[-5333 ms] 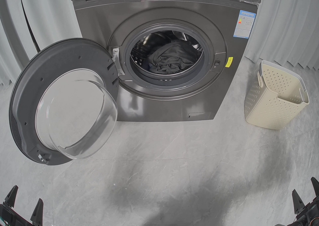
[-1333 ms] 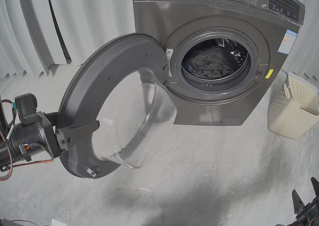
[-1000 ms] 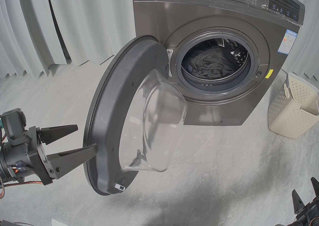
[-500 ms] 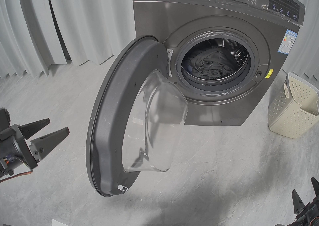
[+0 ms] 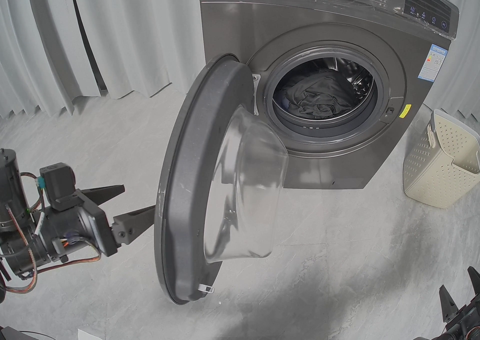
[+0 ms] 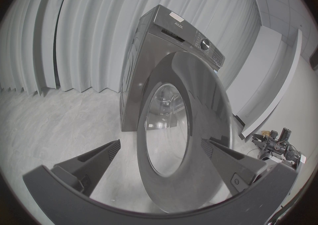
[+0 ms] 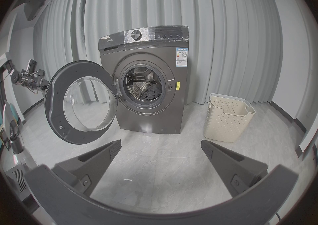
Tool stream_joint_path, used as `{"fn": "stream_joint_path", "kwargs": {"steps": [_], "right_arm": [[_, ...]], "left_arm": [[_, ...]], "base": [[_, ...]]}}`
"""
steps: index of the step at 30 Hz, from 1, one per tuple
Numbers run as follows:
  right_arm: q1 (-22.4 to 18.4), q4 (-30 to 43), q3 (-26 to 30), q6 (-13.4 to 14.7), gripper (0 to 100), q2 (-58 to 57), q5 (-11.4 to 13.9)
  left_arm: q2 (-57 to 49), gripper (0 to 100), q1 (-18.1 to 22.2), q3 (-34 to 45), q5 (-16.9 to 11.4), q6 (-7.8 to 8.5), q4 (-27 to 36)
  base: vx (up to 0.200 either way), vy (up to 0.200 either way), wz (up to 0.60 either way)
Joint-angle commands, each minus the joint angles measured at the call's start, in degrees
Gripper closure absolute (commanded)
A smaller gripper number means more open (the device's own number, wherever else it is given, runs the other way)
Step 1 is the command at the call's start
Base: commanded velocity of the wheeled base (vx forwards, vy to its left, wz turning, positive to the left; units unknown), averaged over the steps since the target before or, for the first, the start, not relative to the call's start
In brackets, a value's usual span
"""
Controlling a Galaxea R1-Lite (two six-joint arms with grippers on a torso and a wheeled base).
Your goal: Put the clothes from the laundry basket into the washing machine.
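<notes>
The grey washing machine (image 5: pixel 320 21) stands with its round door (image 5: pixel 185 181) about half swung, its edge turned toward me. Dark clothes (image 5: pixel 317 96) lie in the drum, also seen as dark clothes (image 7: pixel 150 93) in the right wrist view. My left gripper (image 5: pixel 138 201) is open at the door's outer face, its lower fingertip at the rim. In the left wrist view the door (image 6: pixel 198 103) rises between the fingers of the left gripper (image 6: pixel 159 142). My right gripper (image 5: pixel 457 281) hangs open low at the right, holding nothing. The cream laundry basket (image 5: pixel 445 161) stands right of the machine.
Grey pleated curtains (image 5: pixel 125 26) hang behind and to the left of the machine. The pale marble floor (image 5: pixel 340 266) in front of the machine is open. In the right wrist view the basket (image 7: pixel 228 116) stands right of the machine, in front of the curtains.
The door has swung further toward the machine. My left gripper, which had drawn back from the door half a second ago, has come forward again to its outer face. The right arm stayed still.
</notes>
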Motion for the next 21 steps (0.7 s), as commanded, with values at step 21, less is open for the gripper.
{"fn": "stream_joint_path", "kwargs": {"steps": [21], "right_arm": [[0.0, 0.1, 0.0, 0.0, 0, -0.8, 0.0]], "left_arm": [[30.3, 0, -11.1, -20.3, 7.9, -0.56, -20.5]], "base": [[0.0, 0.0, 0.0]]}}
